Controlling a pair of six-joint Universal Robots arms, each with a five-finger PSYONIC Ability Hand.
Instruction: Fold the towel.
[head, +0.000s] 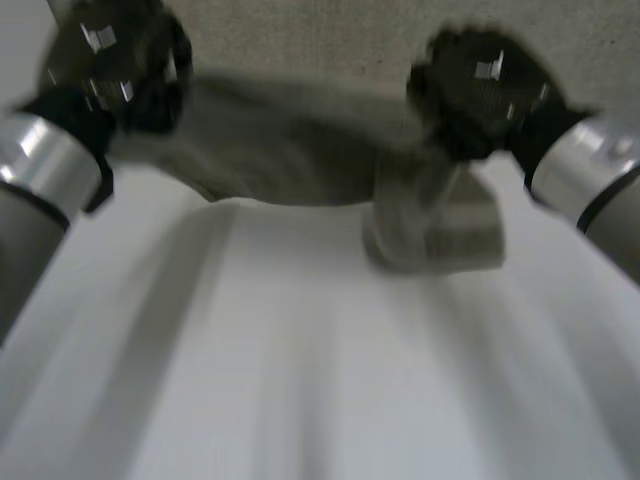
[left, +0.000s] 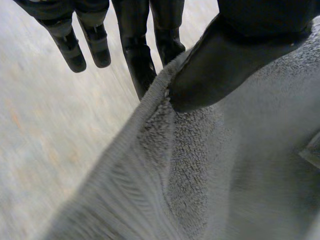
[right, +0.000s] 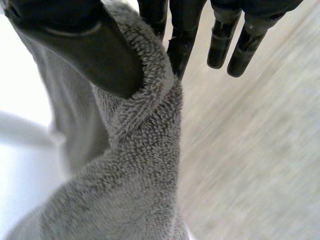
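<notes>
Pinching the grey towel (head: 290, 150) between thumb and fingers, my left hand (head: 110, 65) holds its left edge, and my right hand (head: 480, 85) grips a bunched part at its right. It hangs between both hands at the far side of the white table (head: 320, 380), sagging in the middle.

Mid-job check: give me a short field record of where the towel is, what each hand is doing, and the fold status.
towel: grey terry, strung between both hands, sagging in the middle
left hand: thumb pinches the towel's edge against the fingers
right hand: thumb pinches the towel's edge against the fingers; a bunched part hangs below it
table: white, towel near its far edge
fold status: no neat fold visible yet
</notes>
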